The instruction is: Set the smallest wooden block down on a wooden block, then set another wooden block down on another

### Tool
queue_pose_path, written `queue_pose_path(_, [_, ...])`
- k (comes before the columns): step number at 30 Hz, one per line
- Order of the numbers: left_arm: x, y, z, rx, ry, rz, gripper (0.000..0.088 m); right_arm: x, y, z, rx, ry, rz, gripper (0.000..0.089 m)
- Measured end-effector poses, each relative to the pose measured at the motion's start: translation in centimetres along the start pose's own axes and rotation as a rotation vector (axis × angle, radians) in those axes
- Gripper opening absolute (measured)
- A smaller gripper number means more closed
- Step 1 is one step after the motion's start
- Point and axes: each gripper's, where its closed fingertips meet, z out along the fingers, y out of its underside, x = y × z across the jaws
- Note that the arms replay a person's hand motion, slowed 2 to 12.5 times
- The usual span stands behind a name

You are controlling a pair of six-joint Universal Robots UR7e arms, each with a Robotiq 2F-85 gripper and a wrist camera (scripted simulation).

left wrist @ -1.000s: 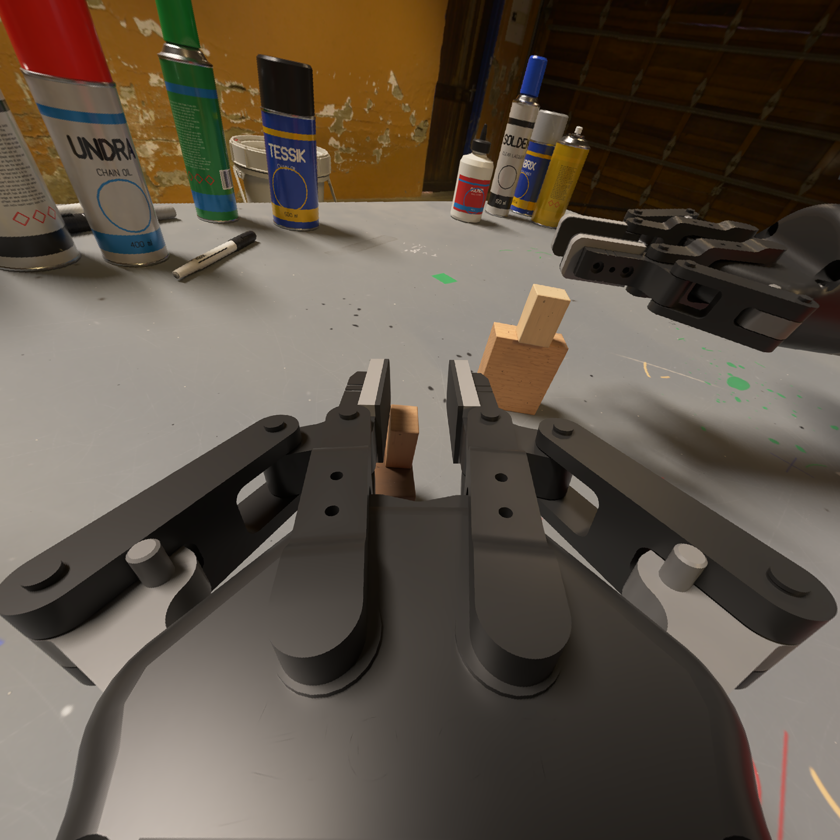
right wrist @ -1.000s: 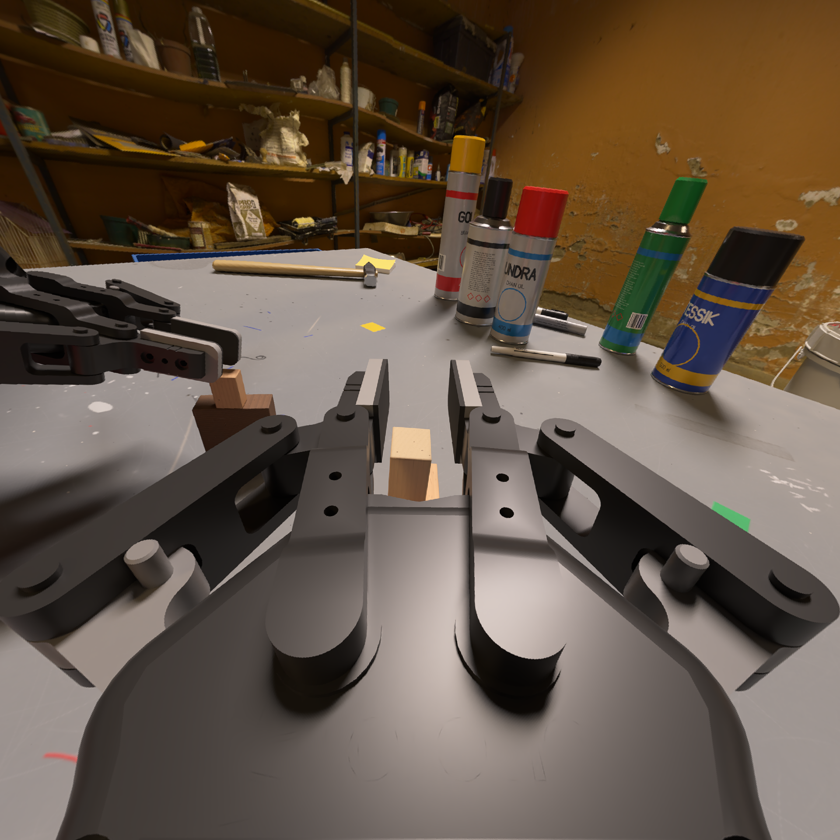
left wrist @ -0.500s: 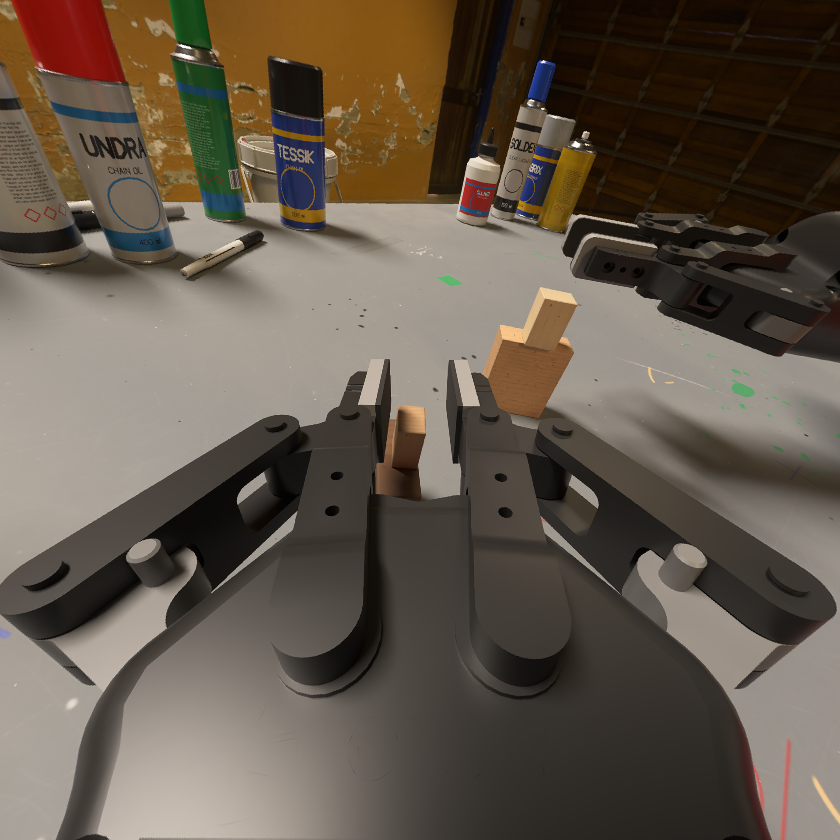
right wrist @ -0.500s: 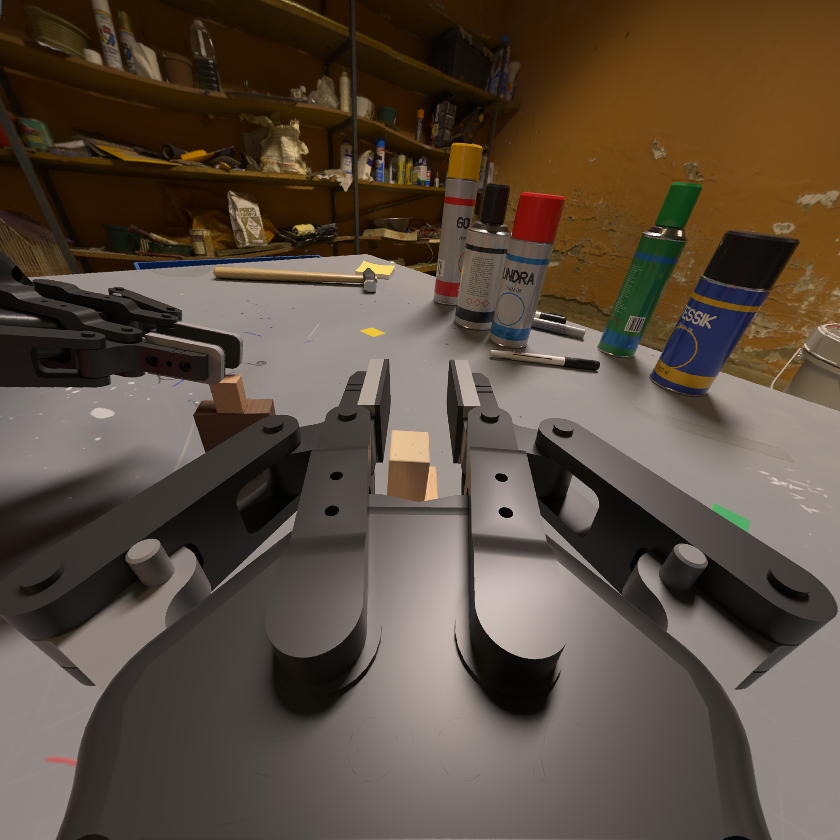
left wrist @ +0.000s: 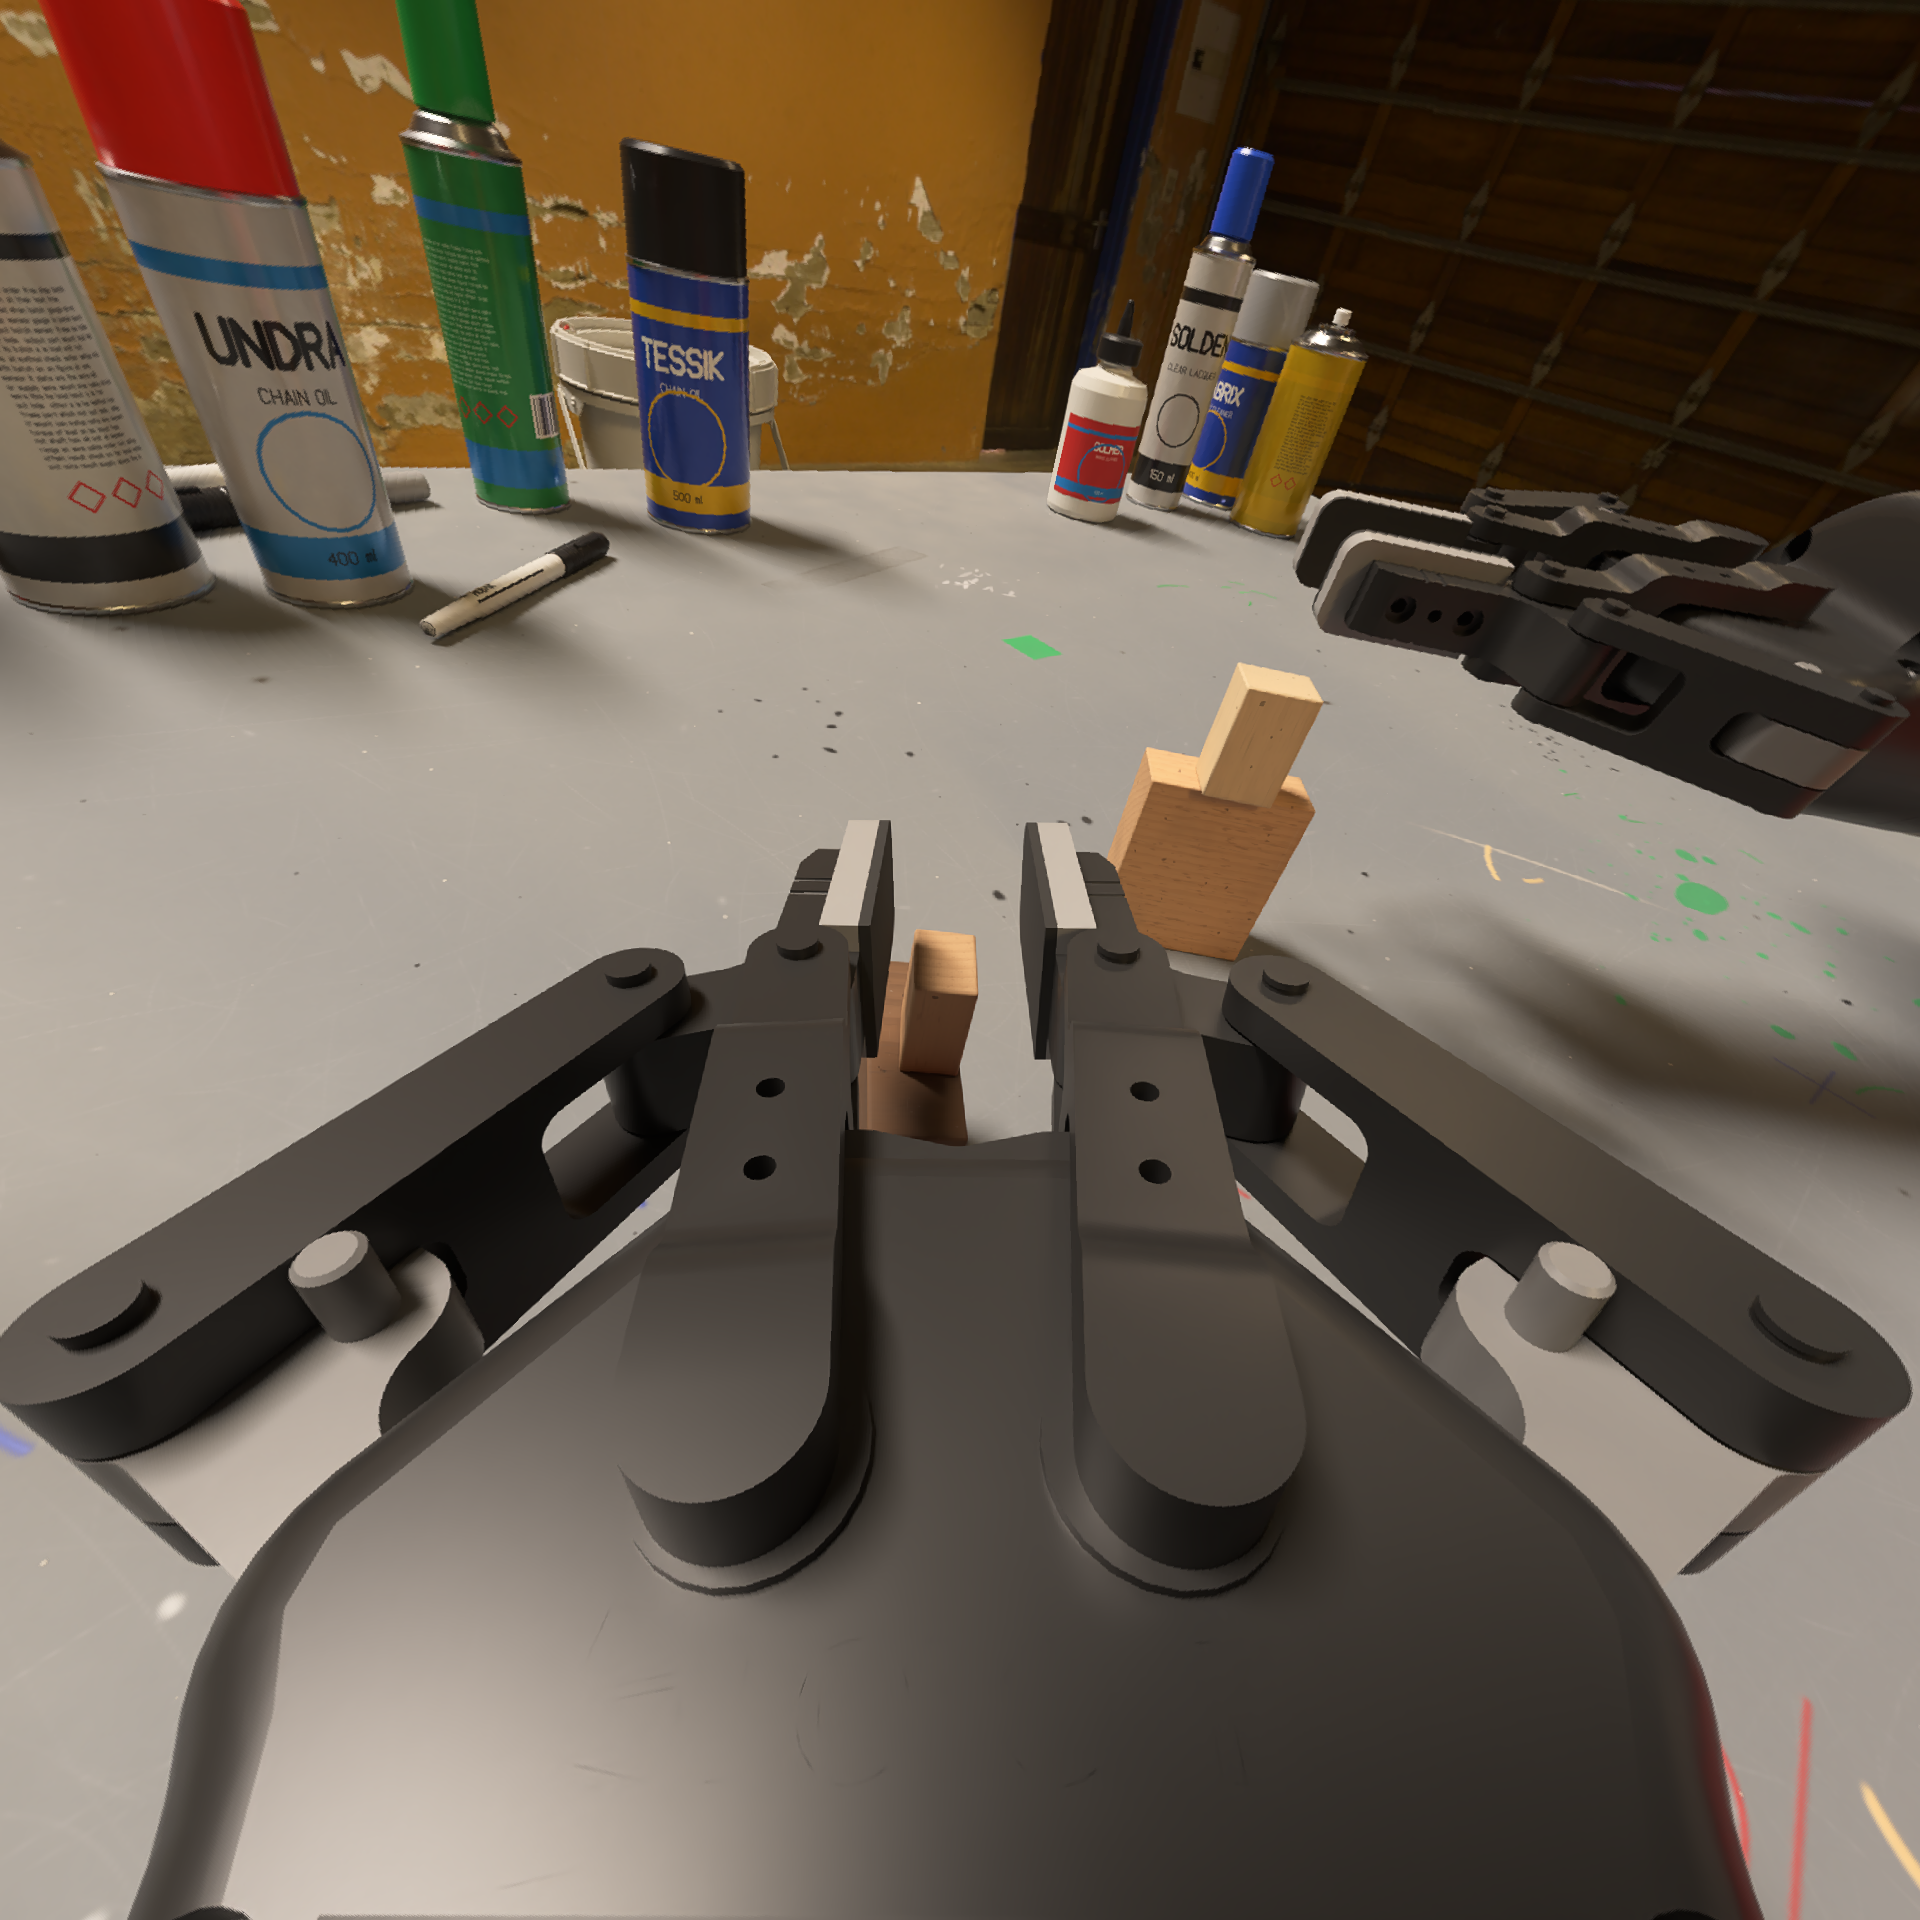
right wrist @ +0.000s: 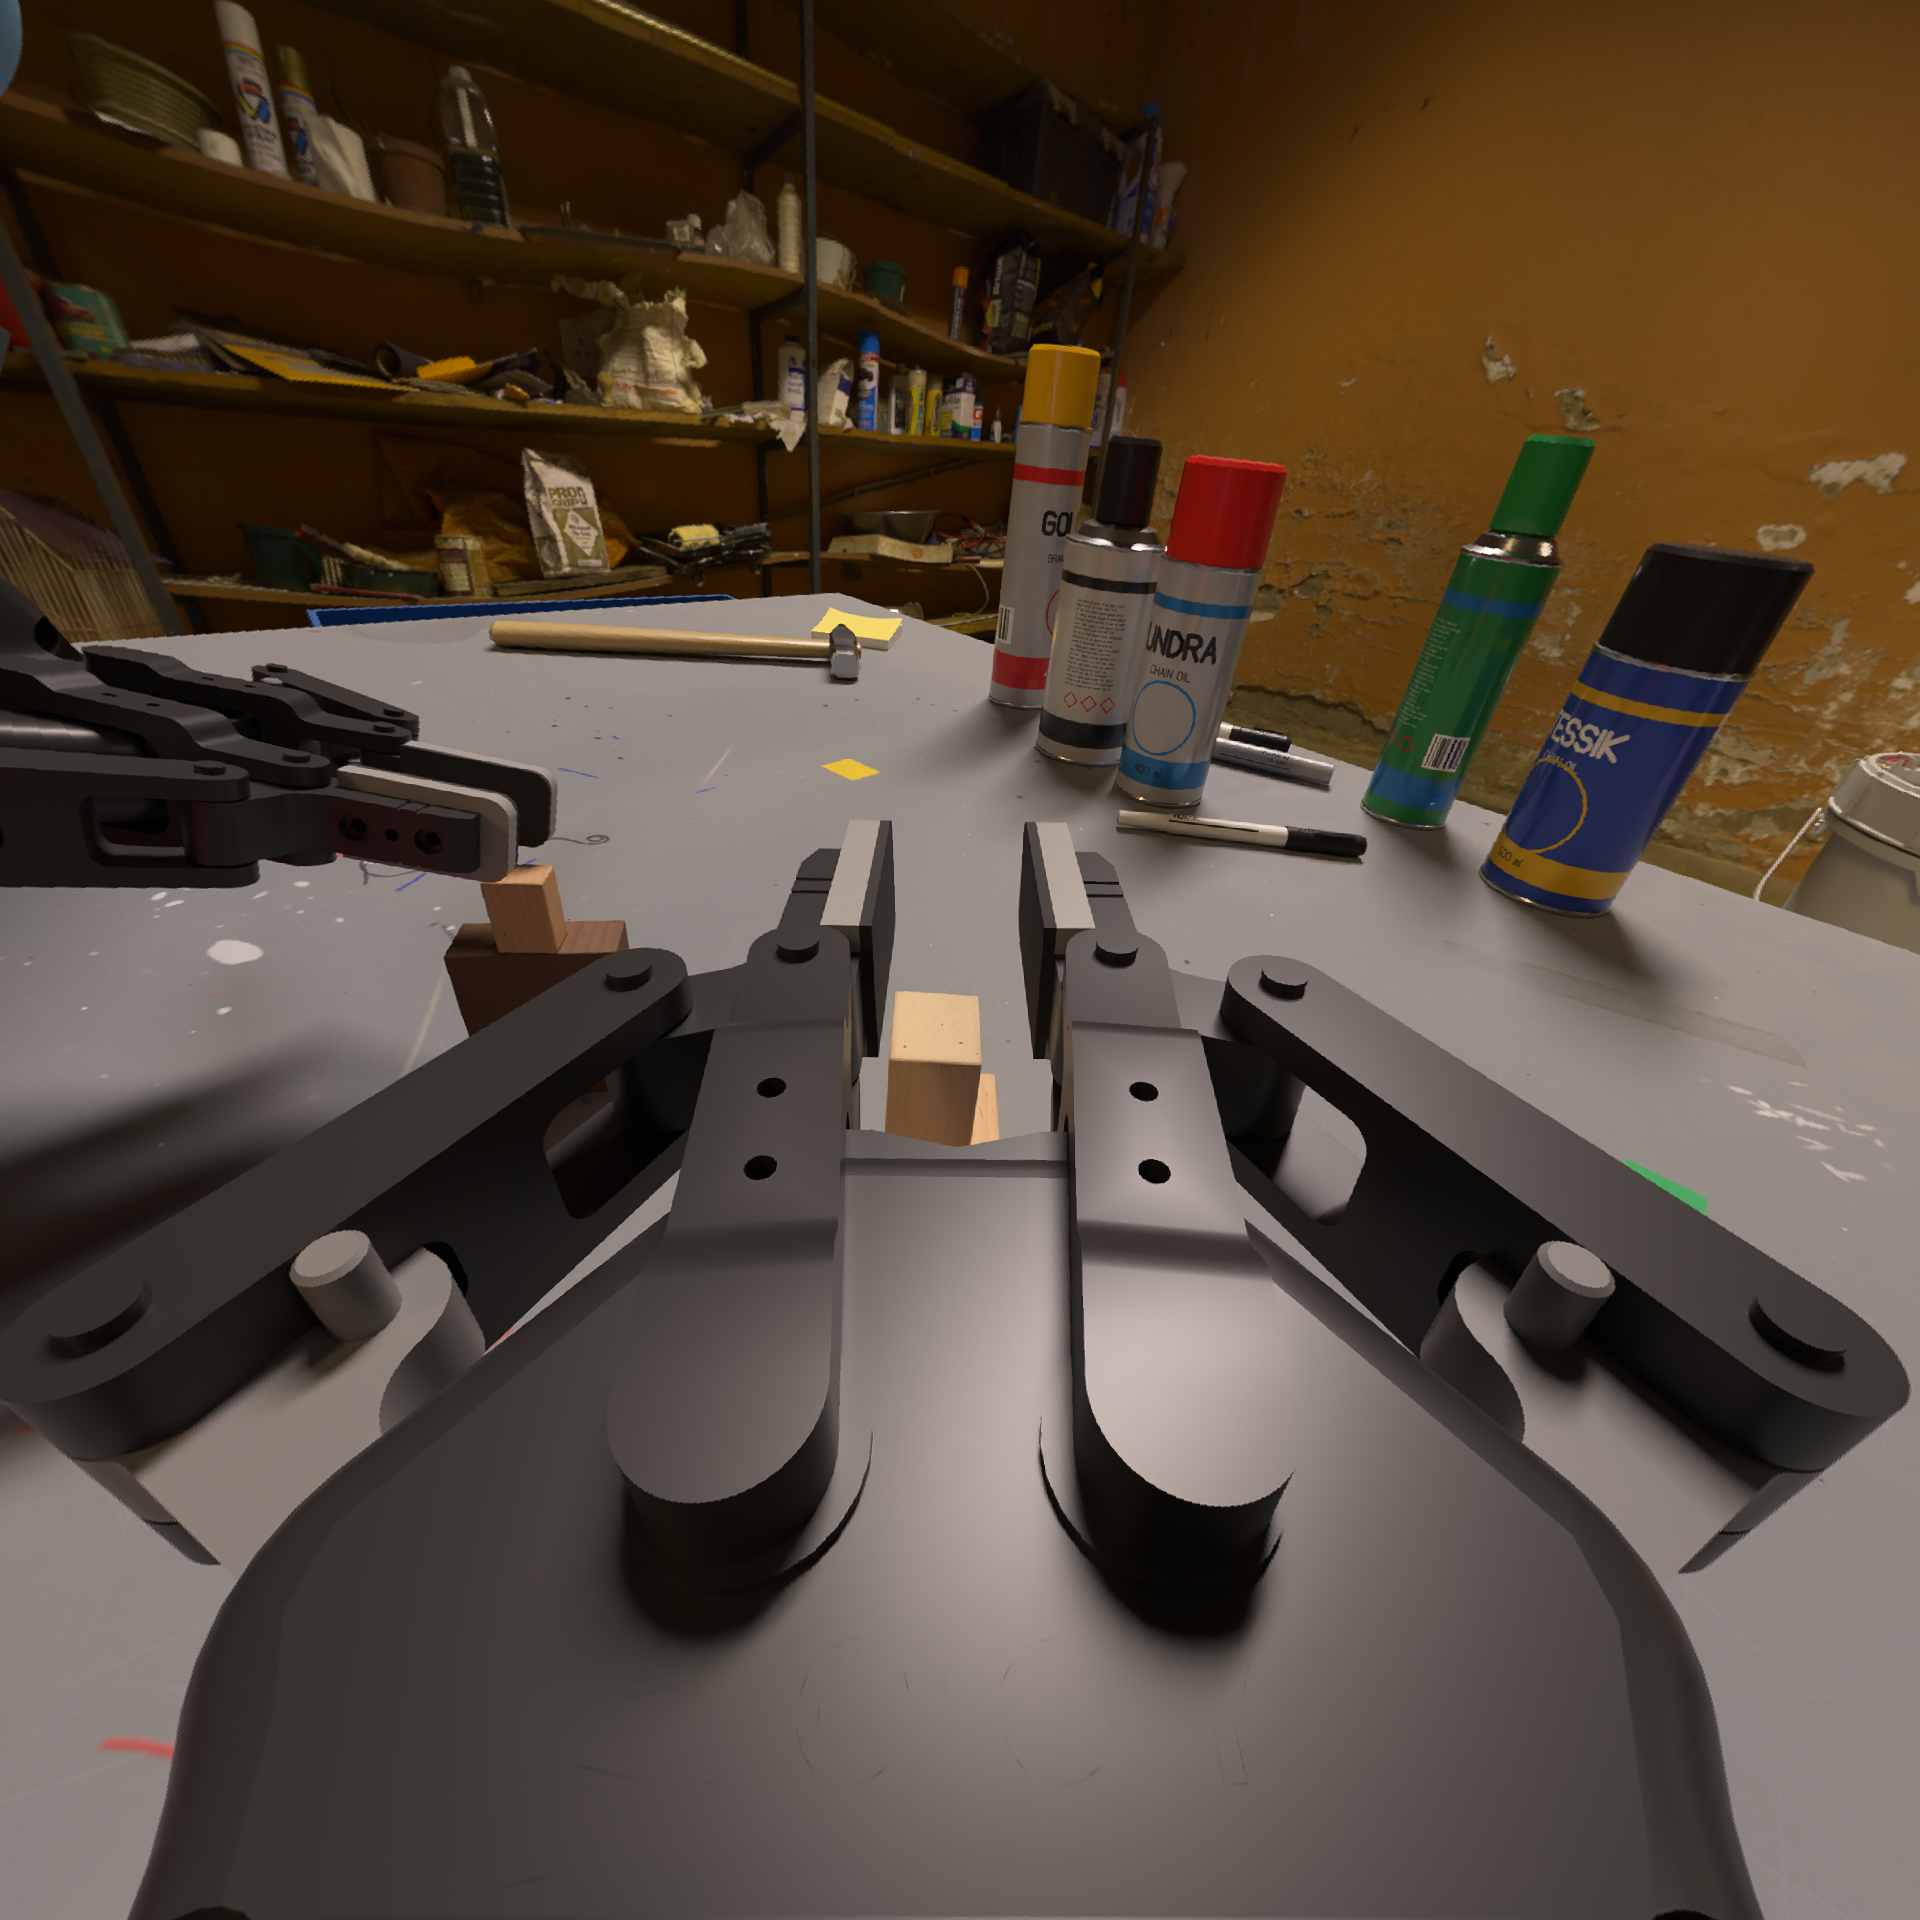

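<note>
In the left wrist view my left gripper is open. A small light-brown block stands on a dark brown block below and between its fingers, touching neither. A pale block stands on a larger tan block to the right, under my right gripper. In the right wrist view my right gripper is open over the pale block and tan block. The left gripper hovers just above the small block and dark block.
Spray cans, a marker and a white bucket line the far edge. Bottles and cans stand at the back right. A hammer lies on the grey table.
Both grippers stay open and have barely moved over their stacks. The small block no longer sits against my left gripper's left finger. The blocks have not moved.
</note>
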Motion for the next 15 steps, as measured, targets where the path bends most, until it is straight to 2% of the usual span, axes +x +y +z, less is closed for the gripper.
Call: queue_pose_path(15, [-0.06,-0.48,-0.20,0.025,-0.003,0.003,0.0227,-0.05,-0.18,-0.05,0.010,-0.001,-0.003,0.0216])
